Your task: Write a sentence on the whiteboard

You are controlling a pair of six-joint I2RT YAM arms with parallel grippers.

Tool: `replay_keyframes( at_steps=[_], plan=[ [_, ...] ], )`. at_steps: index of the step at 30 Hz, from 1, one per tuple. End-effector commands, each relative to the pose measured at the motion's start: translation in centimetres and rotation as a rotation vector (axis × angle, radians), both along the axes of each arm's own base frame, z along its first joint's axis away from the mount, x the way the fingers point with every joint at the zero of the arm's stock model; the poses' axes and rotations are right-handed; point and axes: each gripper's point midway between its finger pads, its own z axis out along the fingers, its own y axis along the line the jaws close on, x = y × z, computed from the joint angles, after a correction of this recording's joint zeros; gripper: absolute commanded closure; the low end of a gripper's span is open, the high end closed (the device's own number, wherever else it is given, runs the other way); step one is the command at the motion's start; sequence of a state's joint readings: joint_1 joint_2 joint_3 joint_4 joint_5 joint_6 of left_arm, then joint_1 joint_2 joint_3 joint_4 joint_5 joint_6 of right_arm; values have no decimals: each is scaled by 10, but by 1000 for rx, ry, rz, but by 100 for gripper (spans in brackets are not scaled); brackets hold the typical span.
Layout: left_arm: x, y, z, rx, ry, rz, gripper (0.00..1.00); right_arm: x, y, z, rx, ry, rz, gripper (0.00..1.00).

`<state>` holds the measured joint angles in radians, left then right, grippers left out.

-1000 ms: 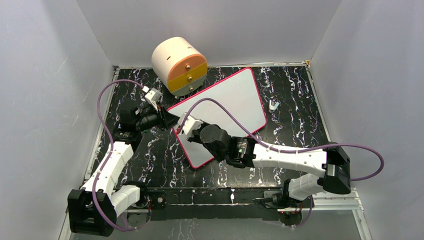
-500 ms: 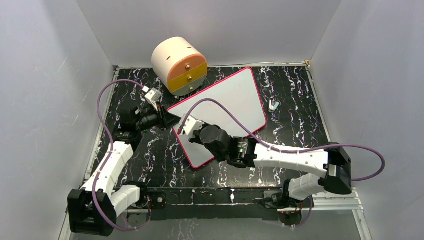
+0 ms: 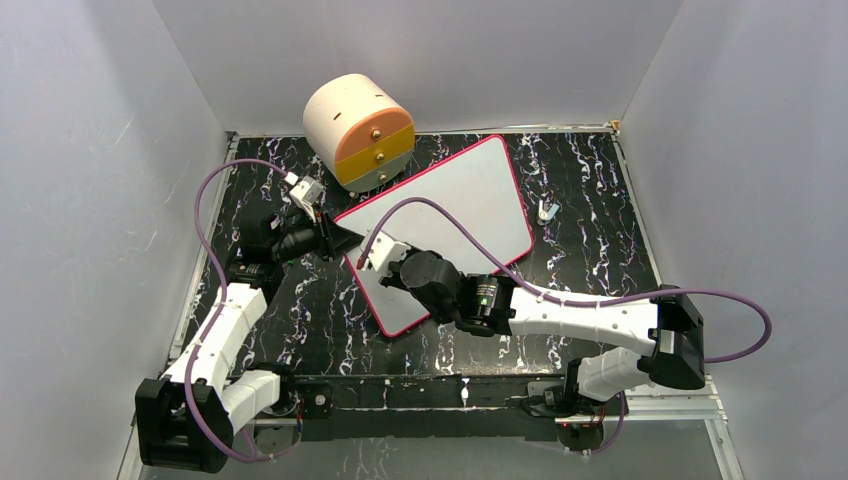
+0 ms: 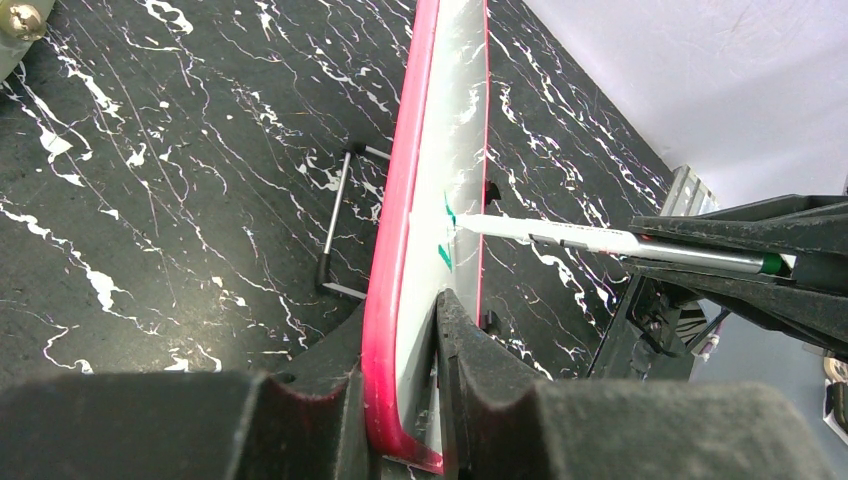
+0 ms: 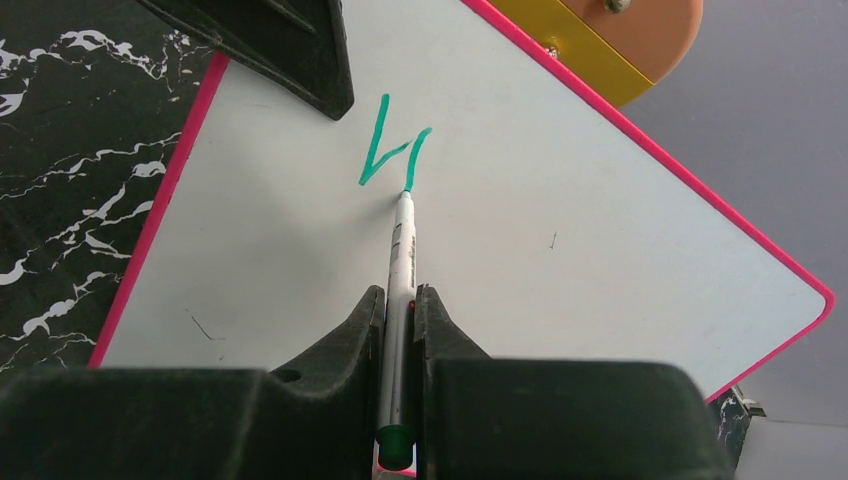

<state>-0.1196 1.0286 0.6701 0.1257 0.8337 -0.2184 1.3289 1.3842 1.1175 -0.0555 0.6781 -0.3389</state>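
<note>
Overhead, the whiteboard (image 3: 470, 195) is tilted up over the dark table (image 3: 600, 230).
Left wrist: the left gripper (image 4: 400, 320) clamps its pink edge. Right wrist: the right gripper (image 5: 400, 310) pinches a pen (image 5: 402, 240), its tip touching the green strokes (image 5: 388, 155).

Tables: one table (image 3: 600, 250).
Boards: one whiteboard (image 3: 470, 200), at the middle.
Pens: one marker (image 5: 400, 270).
Writing: one green mark (image 5: 385, 150), near the whiteboard's nine o'clock corner.
Arms: two, left arm (image 3: 225, 330) at seven o'clock, right arm (image 3: 590, 318) at five o'clock.
Grippers: two, left gripper (image 4: 400, 320) and right gripper (image 5: 400, 300).
Cables: two purple cables (image 3: 215, 190), one per arm.
Boxes: one round box (image 3: 358, 130), at eleven o'clock.
Drawers: three drawers (image 3: 378, 150), orange, yellow, grey.
Clips: one metal clip (image 3: 546, 211), at two o'clock.
</note>
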Motion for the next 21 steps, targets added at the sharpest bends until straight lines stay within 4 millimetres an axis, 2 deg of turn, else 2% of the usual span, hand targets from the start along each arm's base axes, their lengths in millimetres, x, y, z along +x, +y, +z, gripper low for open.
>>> replay_keyframes(
  at_steps=[1, 15, 21],
  plan=[
    [-4, 20, -63, 205, 62, 42, 100, 1, -6, 5, 22, 9, -17, 100],
    [-4, 20, -63, 203, 61, 39, 100, 6, -6, 13, 51, -26, -34, 100],
    [-4, 20, -63, 202, 59, 36, 100, 12, -4, 26, 95, -59, -43, 100]
  ],
)
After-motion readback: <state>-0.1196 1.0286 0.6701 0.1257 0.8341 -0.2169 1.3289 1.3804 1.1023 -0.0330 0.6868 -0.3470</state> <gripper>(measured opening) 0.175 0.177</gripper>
